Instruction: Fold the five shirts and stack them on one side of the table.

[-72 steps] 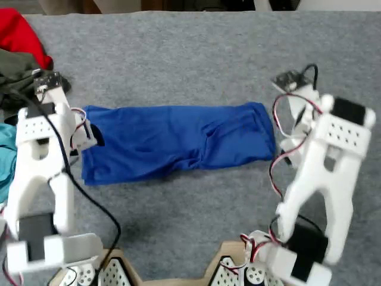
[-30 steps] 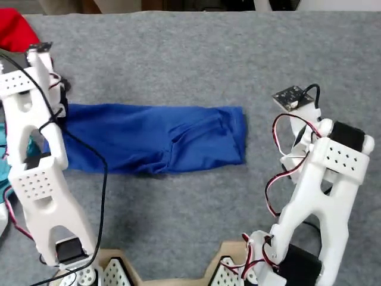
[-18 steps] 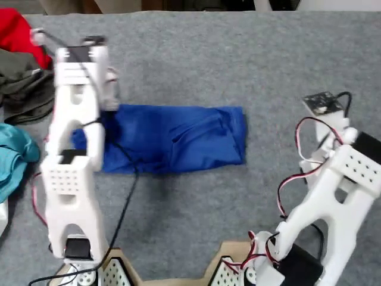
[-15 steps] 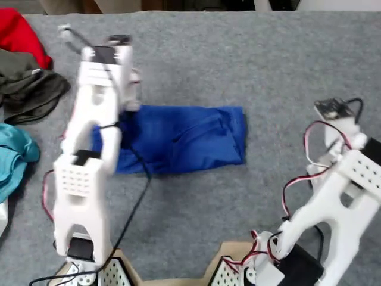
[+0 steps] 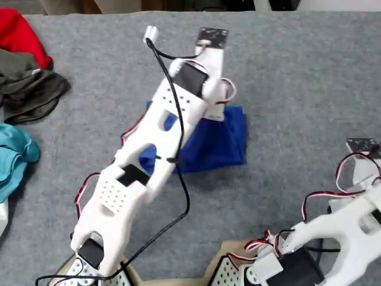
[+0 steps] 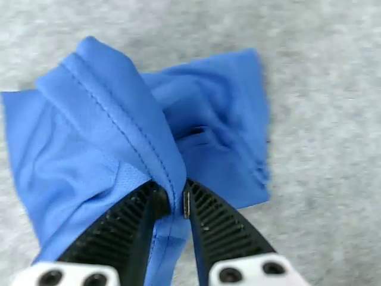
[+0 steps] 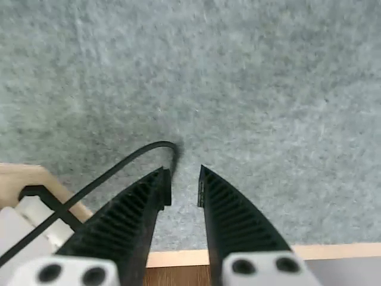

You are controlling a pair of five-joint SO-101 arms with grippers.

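At frame centre, 1 blue shirt [image 5: 221, 142] is lying bunched on the grey table [image 5: 297, 71], w/ the left gripper [image 6: 177, 205] pinching its raised fold. At upper left, 3 more are sitting piled: red shirt [image 5: 18, 33], dark olive shirt [image 5: 30, 83], teal shirt [image 5: 15, 158]. At lower right, the right gripper [image 7: 183, 185] is hovering over the table, jaws narrowly apart, gripping nothing.

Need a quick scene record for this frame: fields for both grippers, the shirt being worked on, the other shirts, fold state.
left gripper: shut on an edge of the blue shirt, held above the rest of it
right gripper: slightly open, holding nothing, over bare table by its near edge
blue shirt: mid-table, partly folded, partly under the left arm
red shirt: unfolded, far corner on the left arm's side
dark shirt: crumpled beside it
teal shirt: crumpled, same side
stack: none yet
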